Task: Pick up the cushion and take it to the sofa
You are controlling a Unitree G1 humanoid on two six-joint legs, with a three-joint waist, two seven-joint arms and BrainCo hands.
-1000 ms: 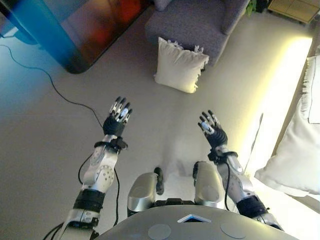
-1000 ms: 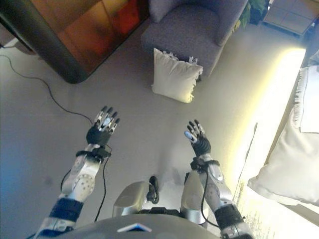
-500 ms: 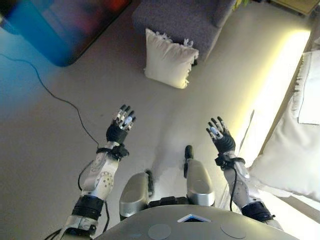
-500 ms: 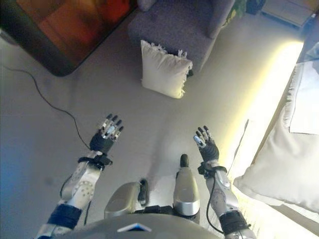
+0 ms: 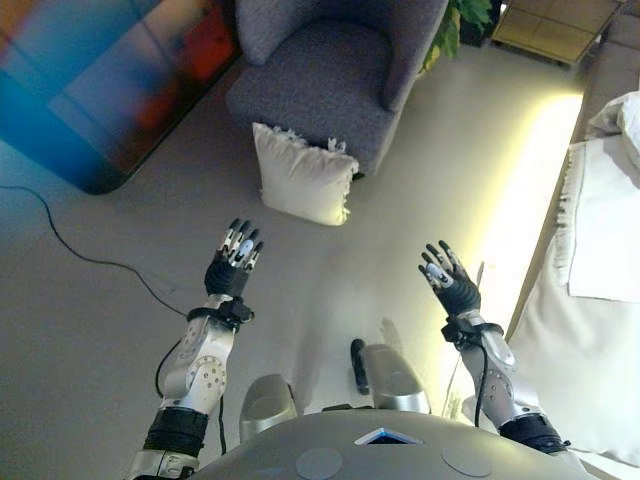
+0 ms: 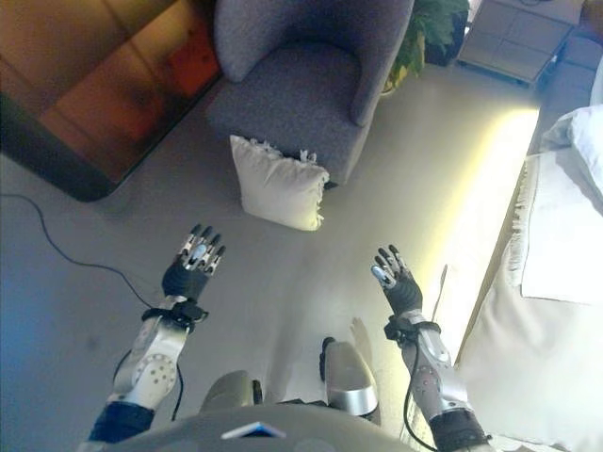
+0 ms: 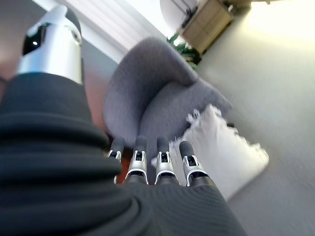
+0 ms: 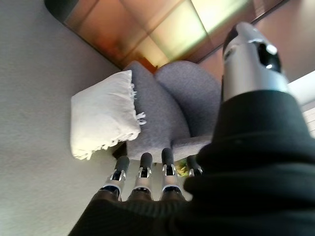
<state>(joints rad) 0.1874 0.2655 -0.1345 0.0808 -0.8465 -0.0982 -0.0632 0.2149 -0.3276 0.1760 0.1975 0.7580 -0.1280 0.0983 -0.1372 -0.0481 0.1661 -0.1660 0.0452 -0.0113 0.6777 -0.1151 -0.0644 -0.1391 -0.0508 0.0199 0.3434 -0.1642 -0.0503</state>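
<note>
Left hand (image 5: 237, 262) and right hand (image 5: 449, 283): we are holding both raised before us, fingers straight and spread, carrying nothing. Cream square fabric cushion with fringed edges (image 5: 298, 185): it is standing on the pale smooth floor (image 5: 110, 330), leaning against the front of the grey upholstered armchair (image 5: 325, 75), well apart from both hands. White draped bedding (image 5: 600, 260): it is lying at our right. Risk, as we judge it: we are approaching a soft, propped cushion, so an uneven two-handed reach could tip it flat or squeeze only the fringe, letting it slip.
</note>
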